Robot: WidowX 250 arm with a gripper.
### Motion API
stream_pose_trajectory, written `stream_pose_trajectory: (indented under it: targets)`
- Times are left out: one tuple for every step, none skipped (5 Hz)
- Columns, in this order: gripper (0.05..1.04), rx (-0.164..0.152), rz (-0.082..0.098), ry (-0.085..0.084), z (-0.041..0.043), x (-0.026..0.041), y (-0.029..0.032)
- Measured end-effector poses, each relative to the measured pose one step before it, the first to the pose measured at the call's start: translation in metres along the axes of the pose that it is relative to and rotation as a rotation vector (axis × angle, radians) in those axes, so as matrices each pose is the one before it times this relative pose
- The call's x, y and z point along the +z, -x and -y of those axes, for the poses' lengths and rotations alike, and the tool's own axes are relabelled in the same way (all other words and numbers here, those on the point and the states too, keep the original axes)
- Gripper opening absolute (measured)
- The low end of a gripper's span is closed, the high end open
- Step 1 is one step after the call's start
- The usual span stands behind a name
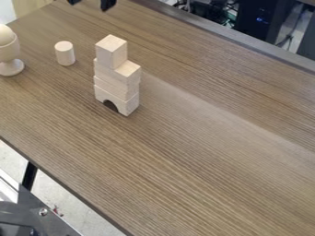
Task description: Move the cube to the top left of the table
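We log: cube [112,51] atop tower [126,83] | gripper [91,2] beyond tower, fingers apart, empty | done: nothing we can see | left, we judge: grasp, lift, carry far-left of tower, release

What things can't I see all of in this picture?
In the camera view:
- Claw: everything above its tips, cut off by the top edge.
- Wooden cup: its left side, cut off by the left edge.
- Block tower and its top cube: their backs, hidden by their fronts.
- Table: its right end, cut off by the right edge.
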State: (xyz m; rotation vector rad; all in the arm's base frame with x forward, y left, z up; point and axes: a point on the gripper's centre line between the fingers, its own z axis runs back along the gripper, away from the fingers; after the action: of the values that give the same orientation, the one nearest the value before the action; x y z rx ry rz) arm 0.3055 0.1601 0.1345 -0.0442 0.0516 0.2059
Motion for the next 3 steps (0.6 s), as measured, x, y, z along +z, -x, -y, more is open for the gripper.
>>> stream_pose_trajectory:
  targets:
    - [1.0, -0.0598, -0.0116, 0.0071, 0.01791, -0.00112, 0.01299]
    - [1.0, -0.0292, 0.0011, 0.0007, 0.01223, -0.0038, 0.01191]
    - [1.0, -0.0077, 0.011, -0.0095, 0.0056, -0.00517, 0.0066]
